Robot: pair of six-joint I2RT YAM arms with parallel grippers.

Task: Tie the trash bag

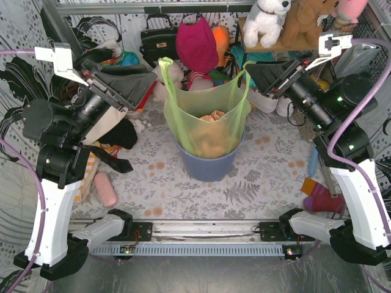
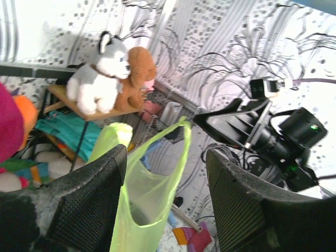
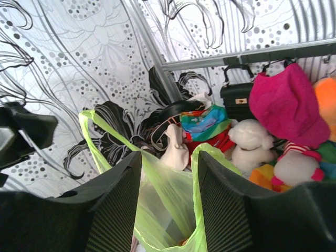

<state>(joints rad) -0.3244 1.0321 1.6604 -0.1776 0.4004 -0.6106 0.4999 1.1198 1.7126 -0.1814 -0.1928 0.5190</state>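
Observation:
The trash bag [image 1: 208, 119] is thin light-green plastic and stands in a round blue-grey bin [image 1: 208, 166], with brown paper showing through. Its two handle loops stick up at left and right. My left gripper [image 1: 146, 84] hovers just left of the left loop. In the left wrist view it [image 2: 165, 157] is open, with the bag [image 2: 147, 199] rising between the fingers close to the left one. My right gripper [image 1: 252, 72] sits at the right loop. Its jaws [image 3: 169, 157] are open, with green plastic [image 3: 168, 205] filling the gap between the fingers.
Behind the bin lie a magenta hat [image 1: 197, 44], a black handbag [image 1: 157, 39] and soft toys. Plush animals [image 1: 287, 21] sit on a shelf at the back right. A pink oblong [image 1: 106, 189] lies at the left, colourful cloth [image 1: 321, 198] at the right.

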